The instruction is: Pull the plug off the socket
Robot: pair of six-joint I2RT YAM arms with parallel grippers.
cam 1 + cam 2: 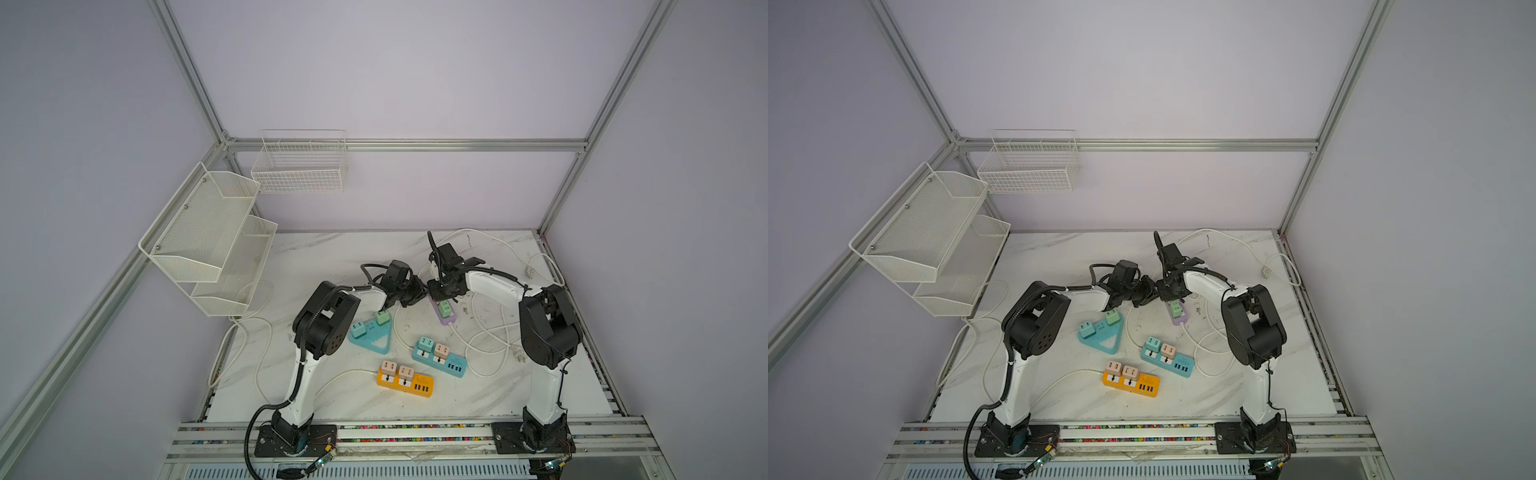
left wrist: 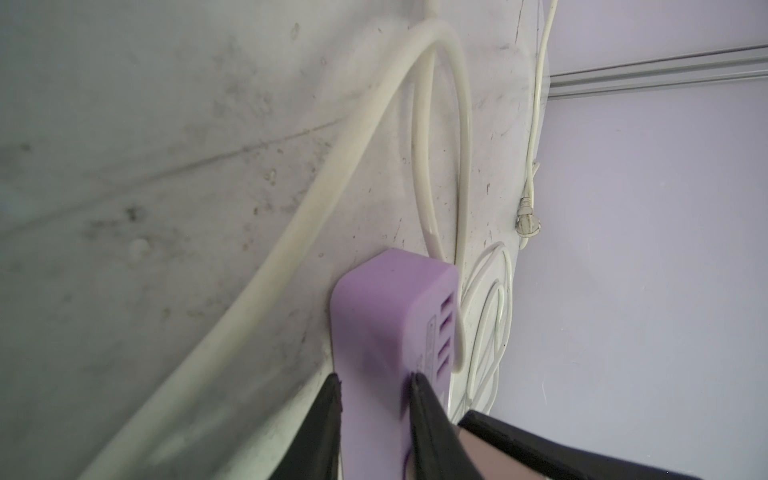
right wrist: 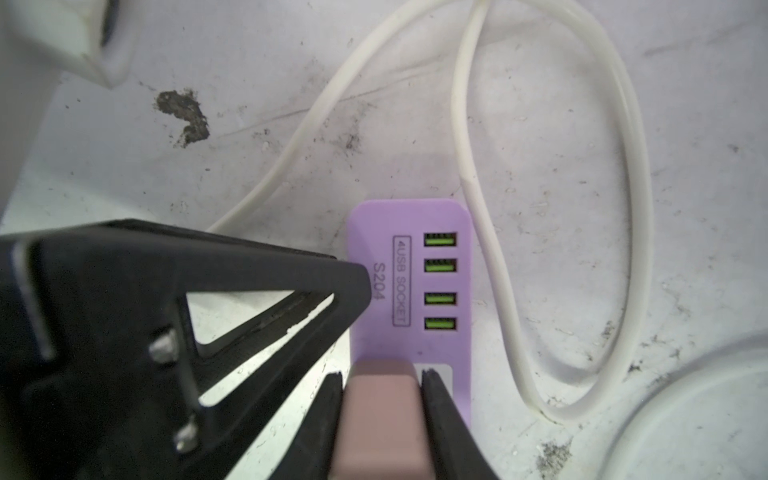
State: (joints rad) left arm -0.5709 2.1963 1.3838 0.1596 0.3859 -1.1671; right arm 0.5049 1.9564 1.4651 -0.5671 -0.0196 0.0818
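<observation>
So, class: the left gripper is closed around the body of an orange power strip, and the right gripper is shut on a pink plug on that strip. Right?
Not quite: the strip is purple, not orange. The right wrist view shows the right gripper shut on the pink plug on the purple power strip; the left gripper is closed around its body.

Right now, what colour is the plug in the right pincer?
Dusty pink plug, clearest in the right wrist view.

I'm in a robotics lab cell here: aluminium frame (image 1: 407, 144), bare lilac walls (image 1: 415, 75), marble-look tabletop (image 1: 324, 257), slotted mounting rail (image 1: 415, 434) up front.
</observation>
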